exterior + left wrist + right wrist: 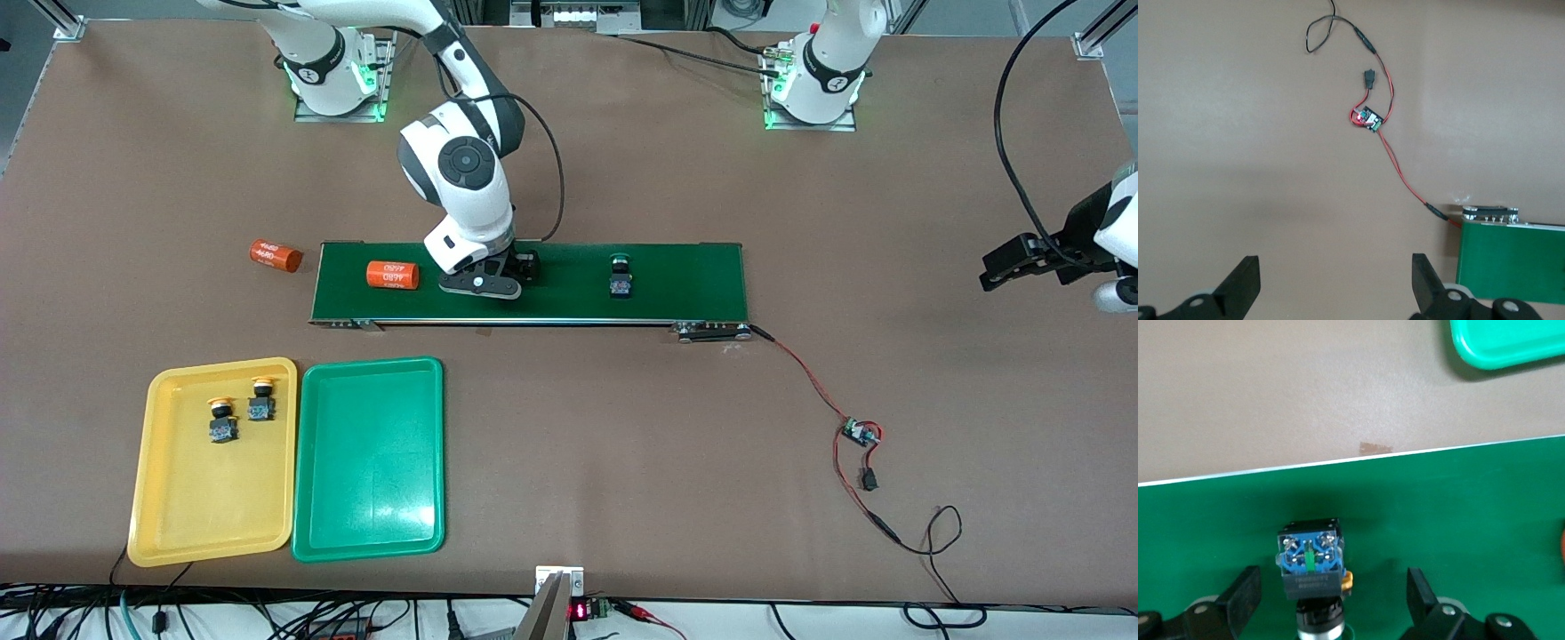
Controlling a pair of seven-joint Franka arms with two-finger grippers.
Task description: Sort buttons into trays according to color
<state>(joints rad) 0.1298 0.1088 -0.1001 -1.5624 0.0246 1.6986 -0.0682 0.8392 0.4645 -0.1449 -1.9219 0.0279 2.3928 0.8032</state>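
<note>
We judge the small green-capped push-button with its blue-black block body [1309,563] light and rigid, so we'd pinch the flat body sides with the wide-open right gripper [1331,600] straddling it on the long dark-green conveyor belt [676,284], while the left gripper [1331,283] waits wide open over the brown tabletop [1238,167].

This is a robotics lab or test cell; two white arms are bolted by lit bases [338,105] to a bare brown table [622,462]; aluminium framing [67,22] stands at its corners; a short dark-green conveyor belt [676,280] is wired by red and black leads to a small bare circuit board [859,433]; loose cables [267,618] and a red digit display [579,611] line the table's nearer edge.
</note>
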